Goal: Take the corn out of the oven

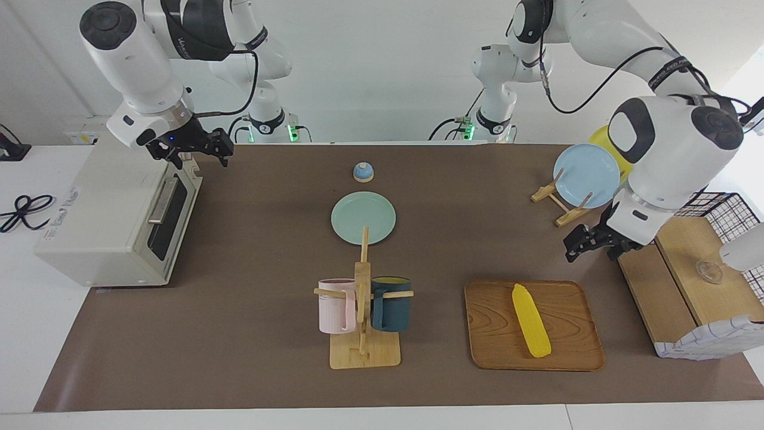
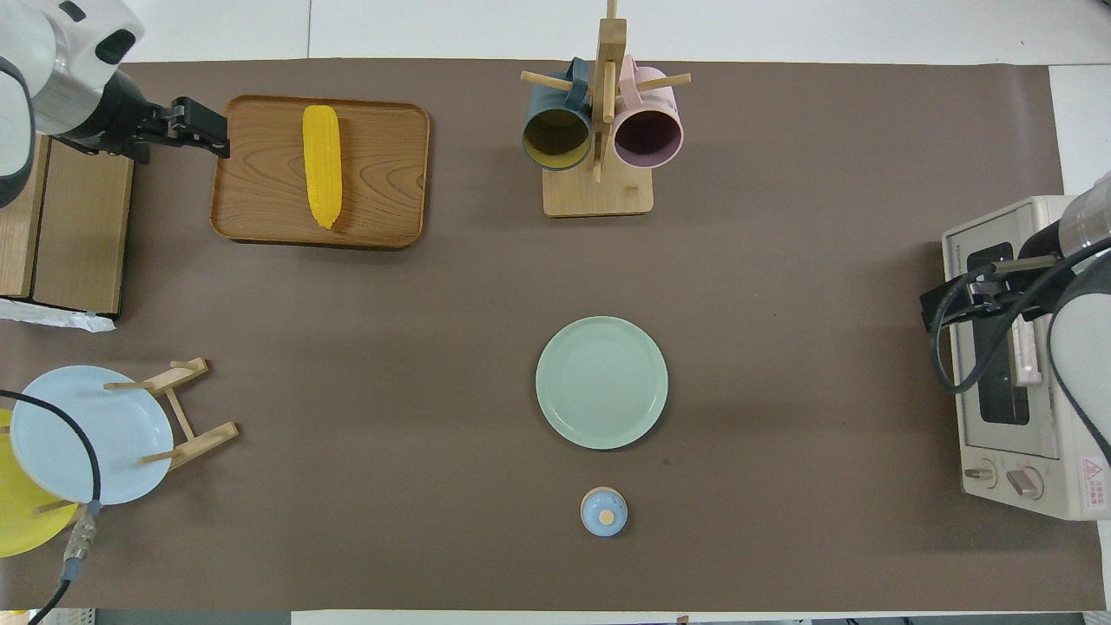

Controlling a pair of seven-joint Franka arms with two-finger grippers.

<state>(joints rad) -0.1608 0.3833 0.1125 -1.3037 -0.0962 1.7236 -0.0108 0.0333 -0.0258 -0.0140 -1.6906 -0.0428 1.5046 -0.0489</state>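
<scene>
Corn [image 1: 531, 321]: lies flat along the wooden tray [image 1: 573, 352], well apart from the oven [image 1: 113, 221], at the left arm's end of the tabletop [image 1: 239, 334]; the tray keeps it from rolling, and the task looks done.
Oven: door appears closed, handle facing the tabletop's middle.
Left gripper [image 1: 588, 245]: hangs beside the tray's outer short edge, fingers wide and holding nothing, as fits a finished release.
Right gripper [image 1: 197, 149]: hangs over the oven's top front edge, fingers wide and empty, likely clear of the door handle.
Mug rack [image 1: 363, 310]: stands between tray and oven, untouched.
</scene>
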